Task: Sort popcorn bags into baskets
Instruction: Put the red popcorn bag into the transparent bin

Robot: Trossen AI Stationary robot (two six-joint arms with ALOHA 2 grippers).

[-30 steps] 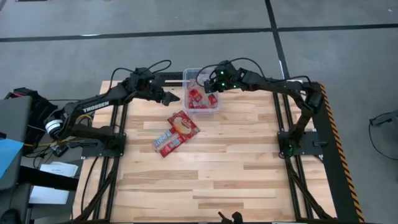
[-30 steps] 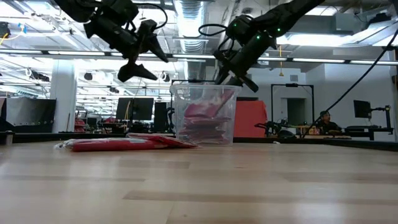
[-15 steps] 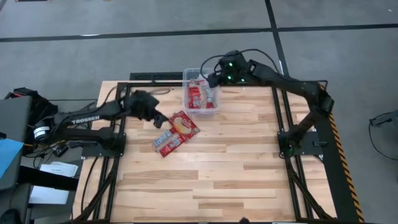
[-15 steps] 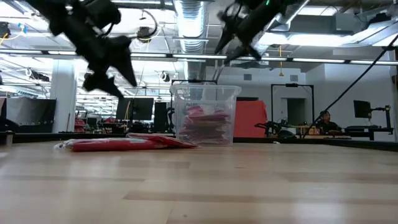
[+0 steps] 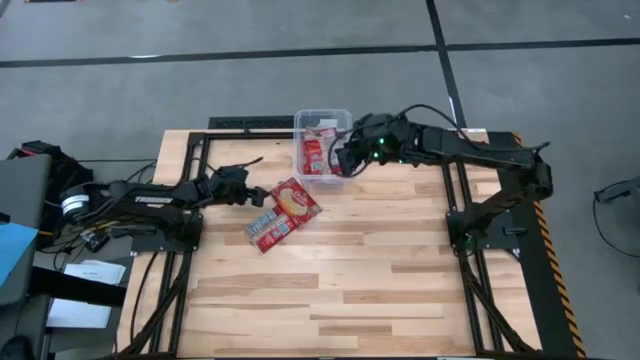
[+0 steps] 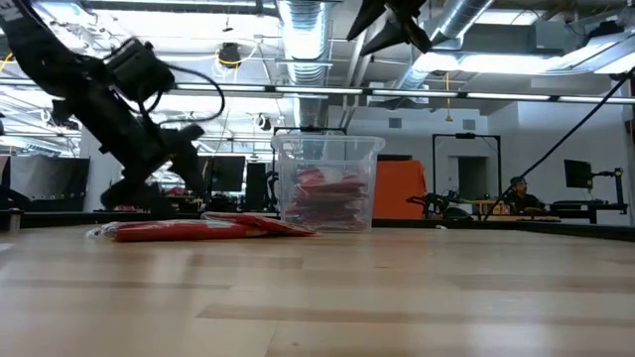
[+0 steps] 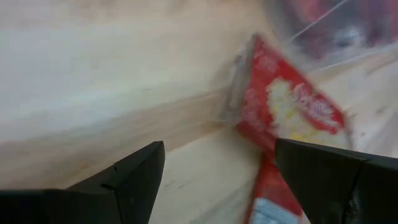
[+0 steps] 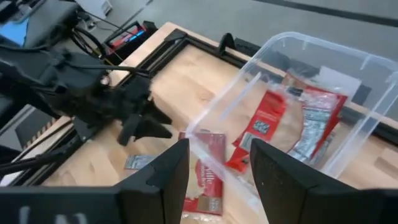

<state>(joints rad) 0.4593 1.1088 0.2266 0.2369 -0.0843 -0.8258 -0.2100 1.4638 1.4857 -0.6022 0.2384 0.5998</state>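
Observation:
A loose heap of red popcorn bags (image 5: 283,208) lies flat on the table, seen edge-on in the low view (image 6: 198,229). More red bags (image 8: 292,121) lie inside the clear bin (image 5: 322,120), which stands near the table's far edge (image 6: 326,159). My left gripper (image 5: 260,194) is open, low over the table just left of the loose heap; in its wrist view (image 7: 217,168) the nearest bag (image 7: 283,112) lies ahead of the fingers. My right gripper (image 5: 340,160) is open and empty, high above the bin's near right corner (image 8: 217,177).
Black frame rails run along the table's left, right and far edges (image 5: 190,170). The near half of the wooden table (image 5: 330,300) is bare boards. Beyond the table a person sits at a desk (image 6: 516,193).
My left gripper has swung down from high beside the bin toward the table's left and near side, ending low beside the loose bags. My right gripper has risen from the bin's mouth and come a little toward the near edge. The loose bags have stayed put.

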